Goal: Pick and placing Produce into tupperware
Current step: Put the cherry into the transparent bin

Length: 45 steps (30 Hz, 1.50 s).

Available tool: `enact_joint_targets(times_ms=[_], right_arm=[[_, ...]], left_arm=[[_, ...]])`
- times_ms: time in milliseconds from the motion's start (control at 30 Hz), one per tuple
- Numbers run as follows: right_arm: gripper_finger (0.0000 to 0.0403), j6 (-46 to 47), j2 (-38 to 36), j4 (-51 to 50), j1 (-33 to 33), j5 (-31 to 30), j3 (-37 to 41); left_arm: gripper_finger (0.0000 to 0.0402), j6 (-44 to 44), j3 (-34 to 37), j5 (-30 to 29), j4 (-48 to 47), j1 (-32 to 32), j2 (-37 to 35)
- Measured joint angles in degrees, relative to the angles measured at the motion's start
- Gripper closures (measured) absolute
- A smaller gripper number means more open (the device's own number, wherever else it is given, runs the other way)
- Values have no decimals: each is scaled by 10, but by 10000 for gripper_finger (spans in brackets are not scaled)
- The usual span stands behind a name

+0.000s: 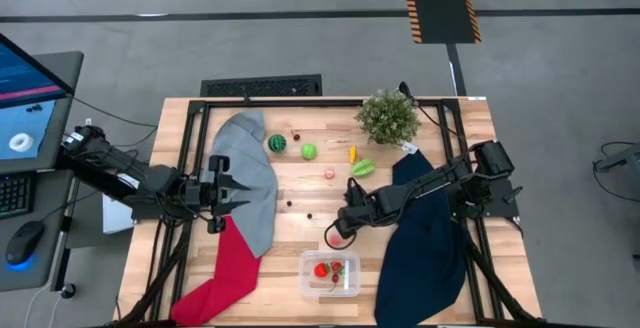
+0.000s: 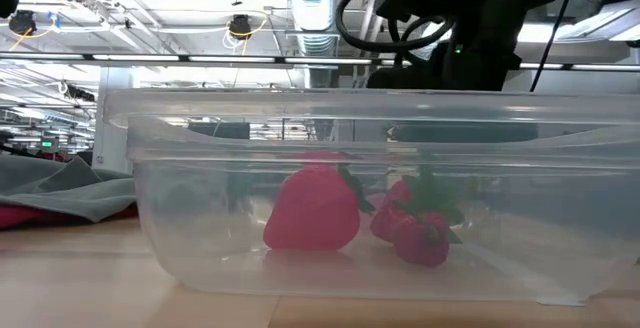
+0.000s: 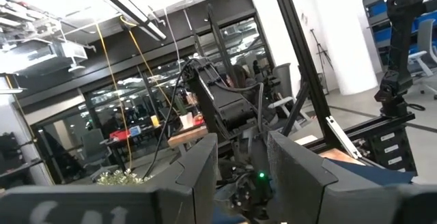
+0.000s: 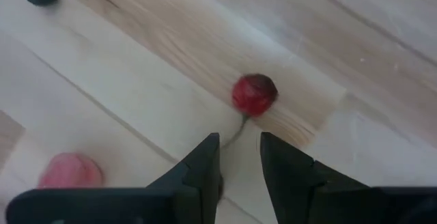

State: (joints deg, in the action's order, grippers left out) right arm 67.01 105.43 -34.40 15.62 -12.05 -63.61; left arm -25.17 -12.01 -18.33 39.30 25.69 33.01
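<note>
A: Where could a gripper pass freely?

B: Over the bare wood in the middle of the table [image 1: 300, 193], between the grey cloth [image 1: 248, 173] and the navy cloth [image 1: 425, 253].

A: What stands in the way?

B: The potted plant [image 1: 388, 115] at the far edge, and scattered produce nearby (a melon ball [image 1: 277, 143], a green piece [image 1: 309, 151]). The right gripper [image 1: 340, 230] hangs low just beyond the tupperware [image 1: 331, 289], crowding that approach. The left gripper [image 1: 228, 195] sits over the grey cloth.
</note>
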Motion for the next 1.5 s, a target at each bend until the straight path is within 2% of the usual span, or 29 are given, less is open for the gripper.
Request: enact_joint_targets(times_ms=[167, 533, 667, 767, 833, 1033, 1333, 1500], right_arm=[[274, -14, 11, 38, 0, 8, 0], [283, -12, 32, 21, -3, 15, -2], [315, -21, 29, 7, -5, 15, -1], [369, -40, 28, 0, -8, 19, -1], [388, -54, 28, 0, -10, 19, -1], [391, -74, 28, -5, -18, 22, -4], [392, -105, 30, -123, -22, -21, -78], [392, -120, 30, -138, -22, -30, -102]], left_arm=[[280, 0, 0, 0, 0, 0, 0], [280, 5, 0, 0, -4, 0, 0], [280, 5, 0, 0, -4, 0, 0], [280, 6, 0, 0, -4, 0, 0], [280, 8, 0, 0, -4, 0, 0], [280, 8, 0, 0, -4, 0, 0], [280, 8, 0, 0, -4, 0, 0], [280, 9, 0, 0, -4, 0, 0]])
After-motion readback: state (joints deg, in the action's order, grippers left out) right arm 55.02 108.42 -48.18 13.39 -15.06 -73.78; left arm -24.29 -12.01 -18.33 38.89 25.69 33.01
